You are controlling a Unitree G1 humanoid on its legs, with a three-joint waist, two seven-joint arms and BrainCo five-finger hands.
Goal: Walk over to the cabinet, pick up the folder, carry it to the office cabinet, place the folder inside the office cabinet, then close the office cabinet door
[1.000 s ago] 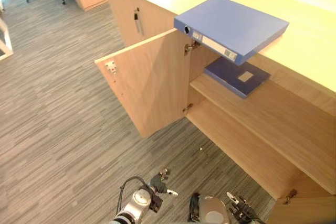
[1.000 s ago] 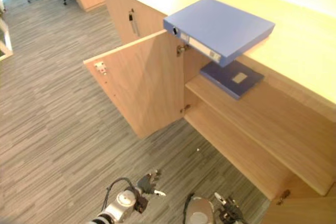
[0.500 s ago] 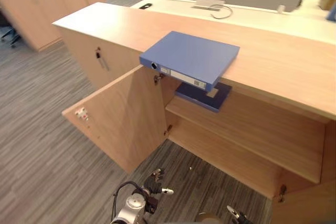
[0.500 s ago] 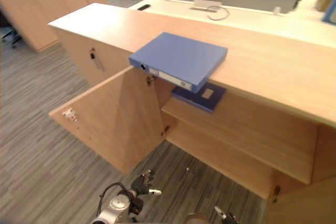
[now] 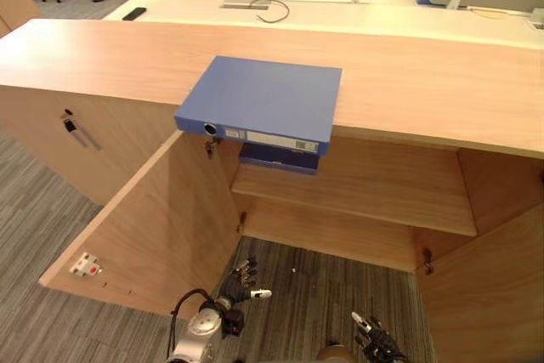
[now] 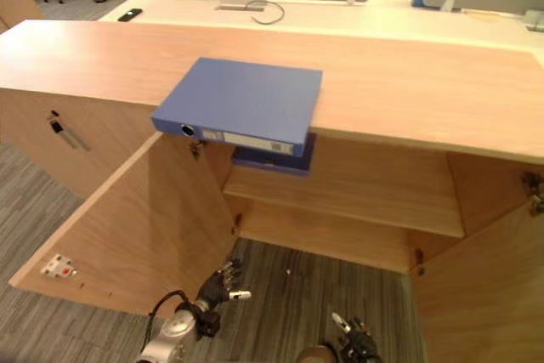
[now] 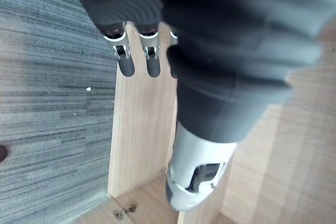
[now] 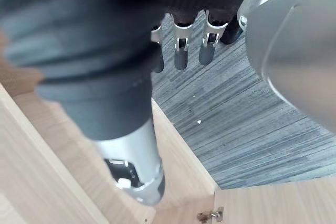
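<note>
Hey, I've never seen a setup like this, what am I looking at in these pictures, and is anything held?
This is a walking humanoid robot. The two wide pictures come from cameras on its head, looking down; the two close-ups come from its wrists. A blue folder lies on the wooden cabinet top, jutting over the front edge. The cabinet door stands open, and a second folder lies on the upper shelf. The left hand and right hand hang low over the carpet, fingers straight, holding nothing.

Left robot hand (image 5: 239,283), right robot hand (image 5: 374,348) hang low (fingers loosely straight).
</note>
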